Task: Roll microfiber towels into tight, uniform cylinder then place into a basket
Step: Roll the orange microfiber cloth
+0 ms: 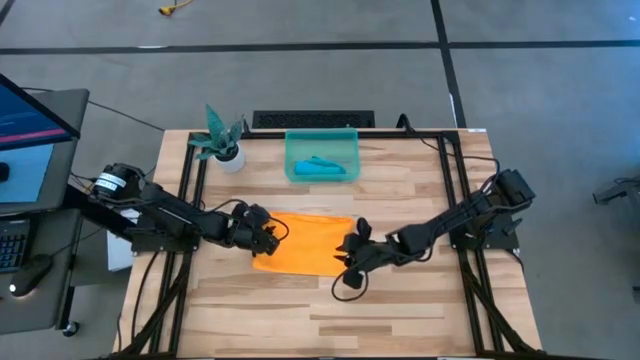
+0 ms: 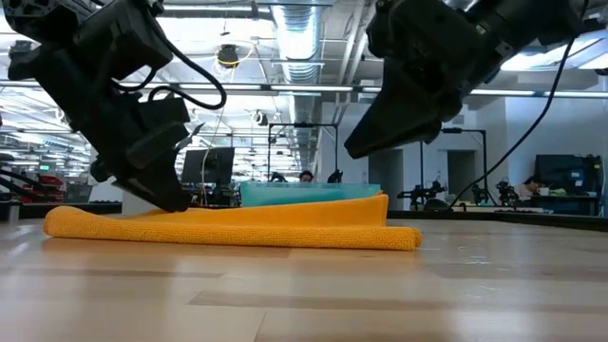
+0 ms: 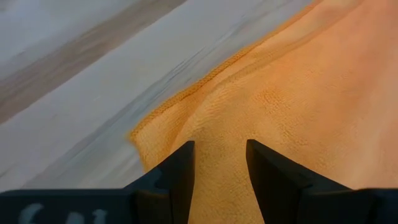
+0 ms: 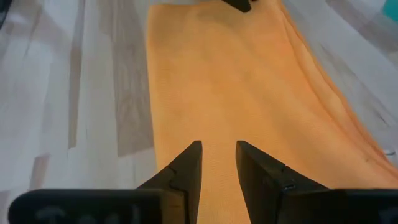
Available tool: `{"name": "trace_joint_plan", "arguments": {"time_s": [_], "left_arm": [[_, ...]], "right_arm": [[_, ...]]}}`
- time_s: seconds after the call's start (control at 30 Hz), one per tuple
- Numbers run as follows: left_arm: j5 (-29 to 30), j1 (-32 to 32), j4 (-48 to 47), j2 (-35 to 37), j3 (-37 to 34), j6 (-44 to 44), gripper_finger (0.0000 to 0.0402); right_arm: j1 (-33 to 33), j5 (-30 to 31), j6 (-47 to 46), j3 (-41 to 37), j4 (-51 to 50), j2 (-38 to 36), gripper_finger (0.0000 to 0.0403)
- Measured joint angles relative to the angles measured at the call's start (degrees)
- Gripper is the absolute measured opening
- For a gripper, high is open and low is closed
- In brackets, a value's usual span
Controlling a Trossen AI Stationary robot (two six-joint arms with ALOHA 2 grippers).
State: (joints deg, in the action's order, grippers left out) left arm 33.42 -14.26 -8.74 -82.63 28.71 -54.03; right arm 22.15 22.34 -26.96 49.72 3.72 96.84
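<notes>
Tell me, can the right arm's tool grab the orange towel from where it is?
Probably yes. The right tool hangs right at the orange towel's end, fingers apart over the cloth, with nothing between them. The left tool is at the other end, out of its way.

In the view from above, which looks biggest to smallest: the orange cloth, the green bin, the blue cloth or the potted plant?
1. Orange towel
2. Teal bin
3. Potted plant
4. Blue towel
</notes>
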Motion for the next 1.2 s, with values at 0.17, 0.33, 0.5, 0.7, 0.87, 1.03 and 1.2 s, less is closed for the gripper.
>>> {"name": "trace_joint_plan", "arguments": {"time_s": [0.17, 0.33, 0.5, 0.7, 0.87, 1.03, 1.2], "left_arm": [[-0.54, 0.00, -2.45, 0.00, 0.00, -2.36, 0.0137], [-0.55, 0.00, -5.55, 0.00, 0.00, -4.73, 0.0137], [0.03, 0.00, -6.99, -0.04, 0.02, -5.30, 0.0137], [0.34, 0.00, -7.28, -0.04, 0.02, -5.52, 0.0137], [1.47, 0.00, -7.26, -0.04, 0.02, -5.22, 0.0137], [1.87, 0.00, -7.20, -0.04, 0.02, -5.19, 0.0137], [1.78, 0.00, -6.32, -0.02, 0.02, -2.42, 0.0137]], "right_arm": [[0.37, 0.03, -0.02, -1.24, 2.09, 0.00, 0.0120], [0.32, -0.37, -0.45, -1.25, 5.12, 4.56, 0.0120], [-1.08, -2.06, 0.22, 2.54, 5.07, 10.63, 0.0120], [-1.90, -6.45, -2.78, 5.54, 0.15, 13.17, 0.0120], [-1.02, -8.26, -9.00, 5.88, -3.02, 13.18, 0.0120], [0.26, -11.32, -11.09, 6.01, -2.85, 13.11, 0.0120], [0.35, -12.36, -9.44, 7.82, -3.84, 13.22, 0.0120]]}}
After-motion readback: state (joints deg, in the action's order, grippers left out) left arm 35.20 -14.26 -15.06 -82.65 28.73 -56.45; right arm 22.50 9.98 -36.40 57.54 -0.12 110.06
